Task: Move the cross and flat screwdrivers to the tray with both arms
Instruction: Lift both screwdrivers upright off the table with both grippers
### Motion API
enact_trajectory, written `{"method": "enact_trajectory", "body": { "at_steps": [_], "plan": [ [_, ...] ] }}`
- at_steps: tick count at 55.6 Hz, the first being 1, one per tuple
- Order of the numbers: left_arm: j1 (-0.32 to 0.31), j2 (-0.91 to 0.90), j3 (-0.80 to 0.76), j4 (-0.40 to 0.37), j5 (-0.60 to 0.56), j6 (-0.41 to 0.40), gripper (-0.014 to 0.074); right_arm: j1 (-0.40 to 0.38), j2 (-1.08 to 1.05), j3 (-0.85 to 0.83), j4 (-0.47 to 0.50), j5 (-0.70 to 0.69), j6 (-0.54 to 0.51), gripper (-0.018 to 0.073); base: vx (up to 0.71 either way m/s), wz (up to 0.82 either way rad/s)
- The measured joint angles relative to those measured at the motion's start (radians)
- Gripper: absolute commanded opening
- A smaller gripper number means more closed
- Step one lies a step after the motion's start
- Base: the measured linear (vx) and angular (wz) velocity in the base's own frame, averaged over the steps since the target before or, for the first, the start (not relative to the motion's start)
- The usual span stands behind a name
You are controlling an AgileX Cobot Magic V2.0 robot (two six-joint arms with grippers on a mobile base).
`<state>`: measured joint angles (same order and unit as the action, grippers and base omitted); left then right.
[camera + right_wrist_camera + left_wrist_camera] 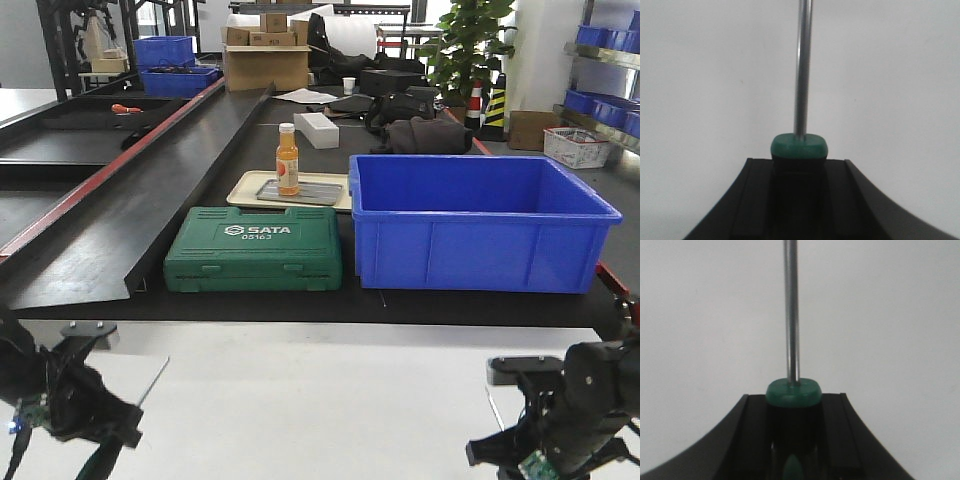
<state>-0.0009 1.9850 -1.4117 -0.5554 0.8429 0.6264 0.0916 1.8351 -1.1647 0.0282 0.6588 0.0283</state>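
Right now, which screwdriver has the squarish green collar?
The right screwdriver, in the right gripper; the left screwdriver in the left gripper has a round collar.

Left screwdriver (pixel 792 392) and right screwdriver (pixel 799 145) — green-collared handles gripped, shafts straight ahead.

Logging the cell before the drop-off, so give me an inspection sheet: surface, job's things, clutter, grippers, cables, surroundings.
surface: white table, black bench behind it.
job's things: left screwdriver and right screwdriver, each held by its handle; steel tray on the bench.
clutter: green tool case, blue bin, orange bottle upright in cream tray.
grippers: left gripper and right gripper both shut on a screwdriver.
cables: possibly a thin lead under the left arm.
surroundings: cardboard boxes, plant, shelving.
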Motion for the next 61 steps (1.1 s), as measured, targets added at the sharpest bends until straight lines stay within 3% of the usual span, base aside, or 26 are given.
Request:
{"method": "enact_trajectory", "body": {
  "at_steps": [11, 20, 27, 41, 61],
  "plan": [
    [-0.056, -0.178, 0.0, -0.064, -0.087, 0.003, 0.0, 0.043, -0.216, 0.0, 0.011, -0.038, -0.028, -0.0008, 0.0, 0.0],
    [-0.118, -0.324, 0.0, -0.09, -0.177, -0.001, 0.0, 0.141, -0.378, 0.0, 0.019, -0.122, -0.028, -0.0008, 0.0, 0.0],
    [-0.154, -0.428, 0.008, -0.1, -0.241, -0.05, 0.0001, 0.199, -0.455, 0.0, 0.027, -0.201, 0.007, -0.0008, 0.0, 0.0],
    [-0.156, -0.605, 0.071, -0.097, -0.311, -0.088, 0.0001, 0.209, -0.491, -0.067, 0.027, -0.215, 0.042, -0.0008, 0.0, 0.0],
    [-0.156, -0.638, 0.11, -0.097, -0.29, -0.138, 0.0001, 0.209, -0.491, -0.172, 0.033, -0.178, 0.003, -0.0008, 0.0, 0.0]
  ]
}}
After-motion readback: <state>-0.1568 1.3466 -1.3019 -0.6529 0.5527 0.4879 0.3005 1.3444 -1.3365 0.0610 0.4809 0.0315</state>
